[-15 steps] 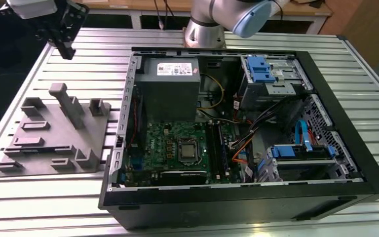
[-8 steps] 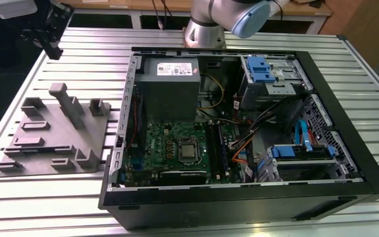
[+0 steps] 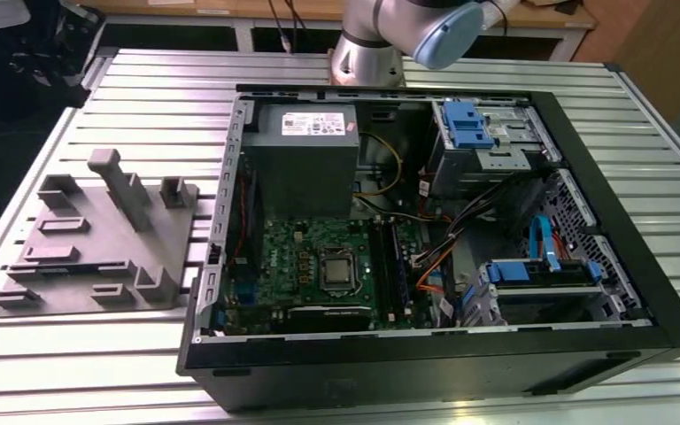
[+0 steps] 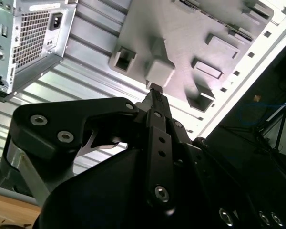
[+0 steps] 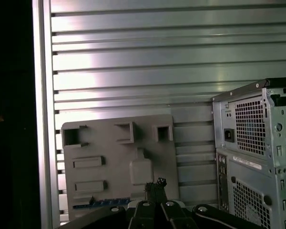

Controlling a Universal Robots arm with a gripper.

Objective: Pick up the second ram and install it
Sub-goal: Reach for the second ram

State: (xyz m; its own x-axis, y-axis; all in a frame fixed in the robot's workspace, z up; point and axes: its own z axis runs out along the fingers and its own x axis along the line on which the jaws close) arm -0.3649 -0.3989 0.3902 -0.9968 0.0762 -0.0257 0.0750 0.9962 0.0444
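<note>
The second ram (image 5: 102,204) lies flat in a slot of the grey plastic fixture (image 5: 114,150), a thin dark stick with a bluish sheen. In the exterior view the ram (image 3: 47,267) is a dark line near the front left of the fixture (image 3: 104,257). My gripper (image 5: 155,183) hangs high over the fixture, shut, with nothing between its fingers. Its tips (image 4: 155,90) line up with the tall grey post (image 4: 159,71). The ram is a little to one side of the tips and well below them.
An open computer case (image 3: 435,354) lies on the slatted metal table (image 3: 459,66) at the exterior view's right of the fixture. It holds the green motherboard (image 3: 305,257). Its rear panel (image 5: 252,143) faces the fixture. The post (image 3: 121,190) rises above the fixture's other blocks.
</note>
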